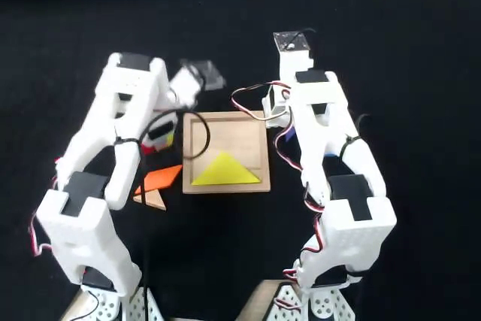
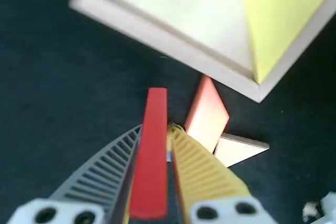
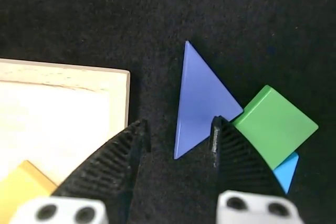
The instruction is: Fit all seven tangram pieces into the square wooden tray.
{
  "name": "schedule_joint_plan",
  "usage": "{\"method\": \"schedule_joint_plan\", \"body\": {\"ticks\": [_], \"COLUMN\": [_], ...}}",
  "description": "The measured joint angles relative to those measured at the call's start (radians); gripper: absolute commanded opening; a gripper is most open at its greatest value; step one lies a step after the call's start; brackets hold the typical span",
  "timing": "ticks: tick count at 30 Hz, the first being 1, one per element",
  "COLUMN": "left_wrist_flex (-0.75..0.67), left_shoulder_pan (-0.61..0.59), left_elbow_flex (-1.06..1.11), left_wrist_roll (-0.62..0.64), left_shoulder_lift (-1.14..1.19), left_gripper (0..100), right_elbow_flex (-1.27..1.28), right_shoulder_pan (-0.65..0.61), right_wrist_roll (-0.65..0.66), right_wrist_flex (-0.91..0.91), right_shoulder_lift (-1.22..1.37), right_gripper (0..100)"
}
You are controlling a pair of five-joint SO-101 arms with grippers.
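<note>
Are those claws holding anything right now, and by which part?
The left gripper clamps the red piece by its two flat faces, its thin edge toward the wrist camera. The right gripper is open, holding nothing.

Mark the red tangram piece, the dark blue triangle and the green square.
red tangram piece (image 2: pixel 150 150), left wrist view, middle of its visible edge
dark blue triangle (image 3: pixel 202 98), right wrist view, centre of its face
green square (image 3: pixel 275 125), right wrist view, centre of its face

No readable text — none anywhere.
</note>
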Motion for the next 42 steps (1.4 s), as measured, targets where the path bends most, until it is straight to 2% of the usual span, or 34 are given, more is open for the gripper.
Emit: {"method": "schedule_joint_plan", "body": {"ticks": [5, 11, 16, 22, 25, 30, 40, 42], "left_wrist_flex": [0.106, 0.106, -0.057, -0.325, -0.427, -0.497, -0.508, -0.508], "left_shoulder_pan": [0.061, 0.204, 0.256, 0.255, 0.255, 0.278, 0.299, 0.29], "left_elbow_flex": [-0.08, -0.087, -0.009, 0.212, 0.293, 0.368, 0.316, 0.304], "left_wrist_roll": [0.14, 0.416, 0.612, 0.752, 0.786, 0.793, 0.799, 0.802], "left_shoulder_lift": [-0.098, -0.114, -0.114, -0.114, -0.114, -0.114, 0.012, 0.025], "left_gripper": [3, 3, 3, 3, 3, 3, 3, 7], "right_elbow_flex": [0.0, 0.0, 0.0, 0.0, 0.0, 0.0, 0.0, 0.0], "right_shoulder_pan": [0.043, 0.083, 0.123, 0.14, 0.14, 0.14, 0.14, 0.14], "right_wrist_roll": [0.002, 0.002, 0.002, 0.0, 0.0, 0.0, 0.0, 0.0], "right_wrist_flex": [0.0, 0.0, 0.0, 0.0, 0.0, -0.003, -0.014, -0.014], "right_shoulder_lift": [0.0, 0.0, 0.0, 0.0, 0.0, 0.0, 0.0, 0.0], "right_gripper": [18.8, 18.8, 18.8, 18.8, 18.8, 18.8, 18.8, 18.8]}}
